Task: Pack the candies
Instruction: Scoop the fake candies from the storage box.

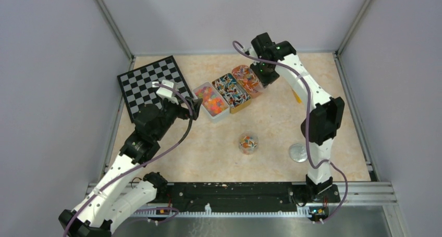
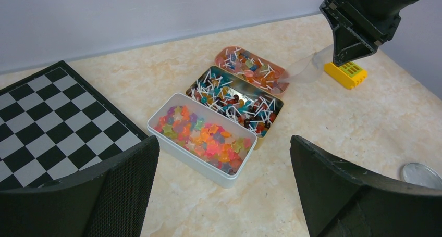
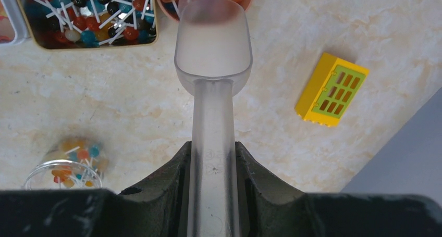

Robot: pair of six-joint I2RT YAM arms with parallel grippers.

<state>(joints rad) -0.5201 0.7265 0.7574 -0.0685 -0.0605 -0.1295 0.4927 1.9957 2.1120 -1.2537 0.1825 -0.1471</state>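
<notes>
Right pincer (image 3: 213, 161) clamped on clear scoop (image 3: 212, 44), its mouth at candies (image 2: 249, 66), left pincer (image 2: 221, 146) gaping, empty

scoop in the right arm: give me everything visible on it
The scoop is a single piece of frosted, translucent plastic with a long flat handle and a rounded bowl. The handle is clamped between the fingers of the right gripper and points straight out from the wrist. The left wrist view shows it sloping down from the gripper. The bowl looks empty. Its front lip sits over the rim of the pink tin that holds candies. I can't tell whether it touches them.
</notes>
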